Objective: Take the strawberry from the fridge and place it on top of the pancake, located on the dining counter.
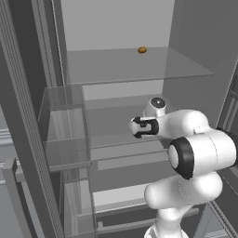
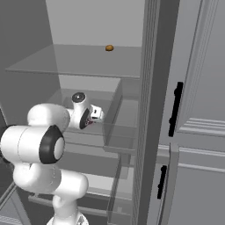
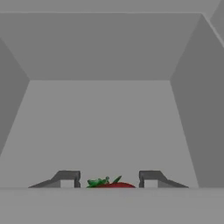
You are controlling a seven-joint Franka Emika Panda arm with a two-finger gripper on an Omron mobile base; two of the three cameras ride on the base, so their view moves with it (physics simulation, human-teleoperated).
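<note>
The fridge (image 1: 116,23) stands open, showing its pale inside and glass shelves. My arm reaches in at the middle shelf, and the hand (image 1: 144,127) points at the back wall. In the hand view the strawberry (image 3: 114,185), red with green leaves, lies low between the two fingertips. My gripper (image 3: 109,178) is open around it, with a thin gap on each side. In the right base view the gripper (image 2: 97,115) hangs just over the shelf, with a trace of red under it. The pancake and dining counter are out of view.
A small orange-brown lump (image 1: 142,49) (image 2: 109,48) sits on the upper glass shelf. Clear door bins (image 1: 65,135) (image 2: 127,118) flank the arm. Light grey panelled cabinets (image 2: 202,88) with black handles (image 2: 176,110) stand to the right of the fridge.
</note>
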